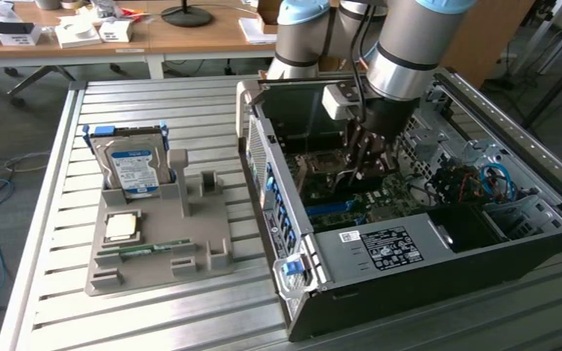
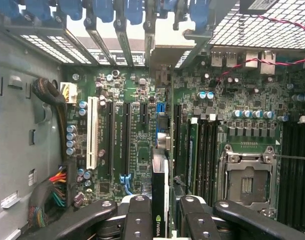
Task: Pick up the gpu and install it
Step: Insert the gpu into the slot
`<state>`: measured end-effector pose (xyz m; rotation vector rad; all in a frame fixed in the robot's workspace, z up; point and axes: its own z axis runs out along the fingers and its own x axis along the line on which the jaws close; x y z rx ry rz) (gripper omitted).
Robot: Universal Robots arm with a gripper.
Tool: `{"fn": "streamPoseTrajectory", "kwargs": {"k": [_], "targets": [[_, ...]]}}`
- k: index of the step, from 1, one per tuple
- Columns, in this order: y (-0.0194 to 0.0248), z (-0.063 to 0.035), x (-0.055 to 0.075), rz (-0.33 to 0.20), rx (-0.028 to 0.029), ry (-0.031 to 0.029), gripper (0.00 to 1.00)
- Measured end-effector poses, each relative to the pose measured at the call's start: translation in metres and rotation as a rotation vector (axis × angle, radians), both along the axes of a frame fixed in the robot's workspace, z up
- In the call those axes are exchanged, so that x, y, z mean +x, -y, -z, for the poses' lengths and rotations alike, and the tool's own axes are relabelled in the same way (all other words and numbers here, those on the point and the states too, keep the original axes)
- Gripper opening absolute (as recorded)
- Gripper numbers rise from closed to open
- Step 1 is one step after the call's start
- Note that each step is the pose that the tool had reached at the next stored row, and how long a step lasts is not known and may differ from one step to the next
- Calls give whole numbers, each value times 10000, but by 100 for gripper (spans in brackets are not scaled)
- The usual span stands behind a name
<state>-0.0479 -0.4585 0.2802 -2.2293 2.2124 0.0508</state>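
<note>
A: In what state was the gripper (image 2: 165, 202) found?

B: It was found clenched on the gpu (image 2: 160, 182). The card was pinched edge-on between the two black fingers (image 2: 137, 217), and a green logo was shown on its thin edge.

A: Where was that placed in the scene?

B: In the exterior view the arm (image 1: 403, 58) was seen entering from the upper right of the frame. Its tool end was lowered inside the open computer case (image 1: 408, 245), right of centre. The grey holder (image 1: 164, 245) with the hard drive (image 1: 132, 164) was seen well apart, at the exterior view's left.

A: Which relation was judged to matter?

B: The card's long axis was seen laid parallel to the long black slots (image 2: 126, 140) of the motherboard (image 2: 137, 165), which lay straight beyond the fingers. Over which slot the card stood could not be told, nor whether its far edge was touching the board. The card was judged to be carried, not yet shown seated.
</note>
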Motion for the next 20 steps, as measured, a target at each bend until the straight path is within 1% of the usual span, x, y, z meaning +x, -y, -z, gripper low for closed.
{"fn": "streamPoseTrajectory", "kwargs": {"k": [4, 12, 20], "targets": [[0, 2, -31, -1, 2, 17, 26], [0, 48, -52, -1, 1, 80, 26], [-1, 62, -70, 1, 1, 90, 26]]}}
